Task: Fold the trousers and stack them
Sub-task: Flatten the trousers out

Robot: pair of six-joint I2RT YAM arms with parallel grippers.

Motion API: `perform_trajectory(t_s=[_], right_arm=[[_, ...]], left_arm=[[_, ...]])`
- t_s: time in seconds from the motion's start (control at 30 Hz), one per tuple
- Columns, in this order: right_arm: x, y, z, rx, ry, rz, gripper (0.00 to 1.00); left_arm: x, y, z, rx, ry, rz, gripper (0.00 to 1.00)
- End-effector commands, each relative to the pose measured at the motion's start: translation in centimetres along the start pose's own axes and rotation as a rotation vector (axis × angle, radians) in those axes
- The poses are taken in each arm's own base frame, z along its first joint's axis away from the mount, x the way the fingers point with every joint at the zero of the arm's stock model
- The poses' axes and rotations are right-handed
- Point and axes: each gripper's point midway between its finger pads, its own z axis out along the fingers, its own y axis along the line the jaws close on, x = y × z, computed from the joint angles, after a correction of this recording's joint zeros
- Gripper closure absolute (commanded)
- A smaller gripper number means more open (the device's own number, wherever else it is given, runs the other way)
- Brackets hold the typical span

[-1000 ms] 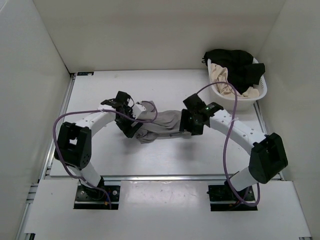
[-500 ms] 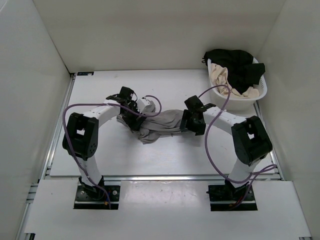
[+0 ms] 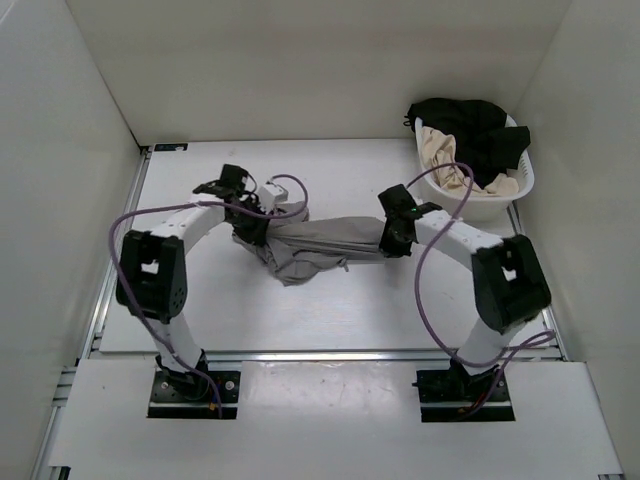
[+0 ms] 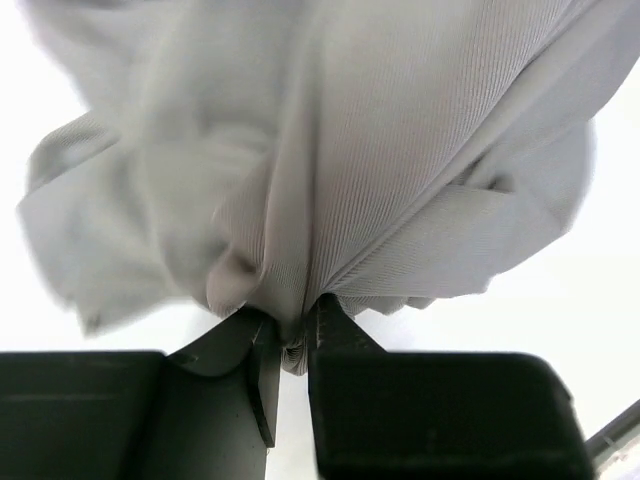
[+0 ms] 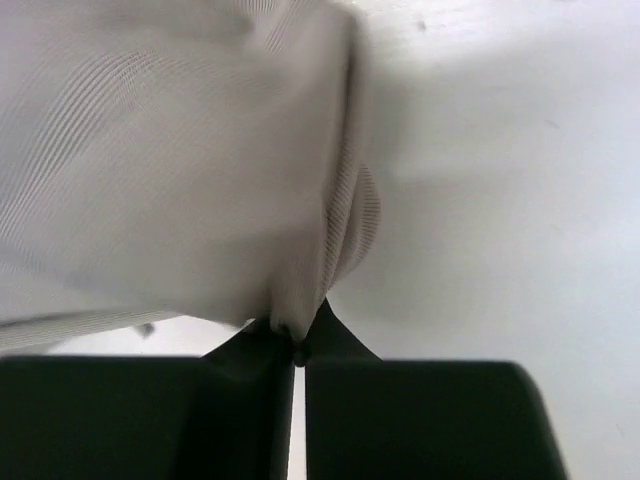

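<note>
The grey trousers (image 3: 320, 242) hang bunched between my two arms over the middle of the table, a loose fold sagging toward the near side. My left gripper (image 3: 262, 232) is shut on the trousers' left end; in the left wrist view a thick pinch of ribbed fabric (image 4: 300, 200) sits between the dark fingers (image 4: 340, 335). My right gripper (image 3: 388, 240) is shut on the right end; in the right wrist view a thin edge of the cloth (image 5: 200, 180) is clamped at the fingertips (image 5: 335, 340).
A white laundry basket (image 3: 502, 204) stands at the back right with a black garment (image 3: 478, 128) and a beige garment (image 3: 440, 150) in it. White walls enclose the table on three sides. Purple cables loop off both arms.
Both grippers have closed on the trousers' ends. The cloth is now stretched wider and lifted between them, and the left gripper has shifted back.
</note>
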Motion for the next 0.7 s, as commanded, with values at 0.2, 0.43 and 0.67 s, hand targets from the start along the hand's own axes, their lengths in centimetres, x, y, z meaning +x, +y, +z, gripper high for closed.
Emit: perform_trajectory(t_s=[0.2,0.43,0.67], right_arm=[[-4.3,-7.5,-22.0,0.112,-0.520,0.078,1.00],[-4.1,-7.1,-31.6,0.114,-0.632,0.013,1.00],[-7.4,-2.3,-29.6,0.080,-0.529,-0.158,1.00]], left_arm=[[-1.9,4.8,-22.9,-0.483,-0.210,0.037,0.86],[-0.9,0.0,-31.1,-0.525,-0.183,-0.030,0.86],[1.0,1.7,-27.4,-0.504,-0.096,-0.020,0.86]])
